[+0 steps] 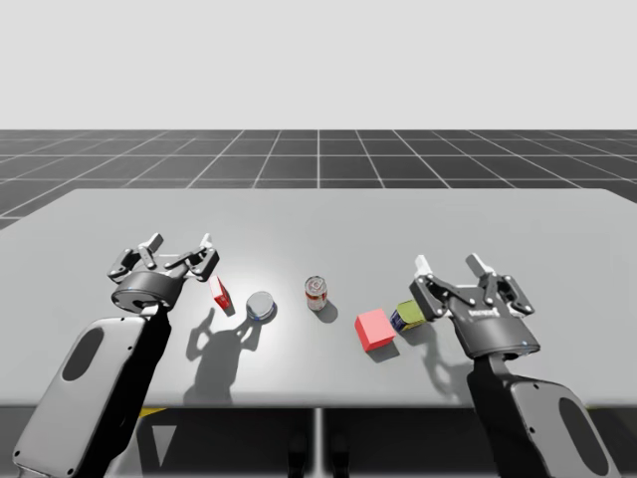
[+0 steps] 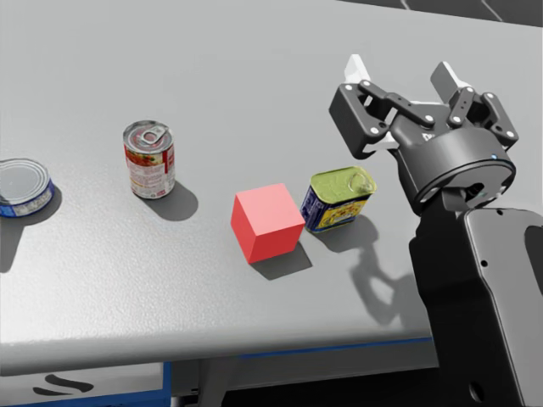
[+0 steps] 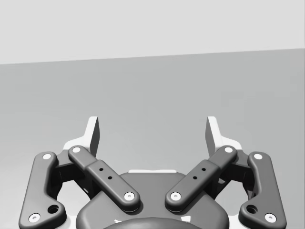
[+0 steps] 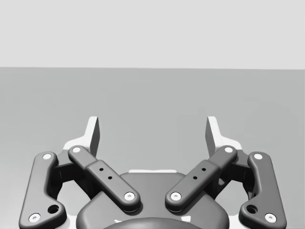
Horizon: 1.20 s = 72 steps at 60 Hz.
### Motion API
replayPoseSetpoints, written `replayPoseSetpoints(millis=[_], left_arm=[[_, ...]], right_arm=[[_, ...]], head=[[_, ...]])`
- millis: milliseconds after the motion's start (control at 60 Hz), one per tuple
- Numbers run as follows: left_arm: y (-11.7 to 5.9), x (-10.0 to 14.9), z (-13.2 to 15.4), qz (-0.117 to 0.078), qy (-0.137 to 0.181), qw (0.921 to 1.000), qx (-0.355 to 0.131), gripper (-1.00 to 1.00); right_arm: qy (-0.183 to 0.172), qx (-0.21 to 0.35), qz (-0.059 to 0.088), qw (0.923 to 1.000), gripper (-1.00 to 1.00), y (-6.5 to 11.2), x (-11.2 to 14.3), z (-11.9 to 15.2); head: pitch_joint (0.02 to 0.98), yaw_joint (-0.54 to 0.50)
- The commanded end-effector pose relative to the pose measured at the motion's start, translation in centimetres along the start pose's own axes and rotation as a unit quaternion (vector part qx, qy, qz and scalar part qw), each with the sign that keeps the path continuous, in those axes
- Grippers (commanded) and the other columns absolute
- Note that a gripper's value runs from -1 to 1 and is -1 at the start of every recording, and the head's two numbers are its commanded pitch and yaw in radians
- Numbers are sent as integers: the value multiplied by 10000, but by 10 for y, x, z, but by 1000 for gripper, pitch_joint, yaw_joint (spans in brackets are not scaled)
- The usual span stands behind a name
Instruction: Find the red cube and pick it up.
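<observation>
Near the red cube, my right hand hovers above the table, wide open and empty.

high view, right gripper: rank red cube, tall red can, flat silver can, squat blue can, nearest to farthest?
From the right gripper:
1. squat blue can, just beside it, toward mid-table.
2. red cube, right next to that can on its far side.
3. tall red can, at the table's middle.
4. flat silver can, left of the tall can.
</observation>
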Motion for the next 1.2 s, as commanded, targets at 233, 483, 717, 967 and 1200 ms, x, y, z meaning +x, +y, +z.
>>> replayPoseSetpoints(millis=[233,483,717,967,1200], left_arm=[[-2,-1,1,4,16,10000,-6,-1000],[-3,-2,1,-6,16,10000,-15,-1000],[-3,-2,2,-5,14,10000,-9,-1000],[-2,-1,2,-12,2,10000,6,-1000],[-2,-1,2,4,2,10000,30,-1000]], right_arm=[[164,569,-47,9982,-1000,40,-8,90],[624,1039,-320,9921,-1000,59,-35,127],[929,1120,-253,9890,-1000,70,-64,126],[1339,957,-56,9864,-1000,76,-94,113],[1513,837,203,9847,-1000,82,-110,94]], head=[[911,-238],[914,-241],[914,-237],[916,-232],[917,-224]])
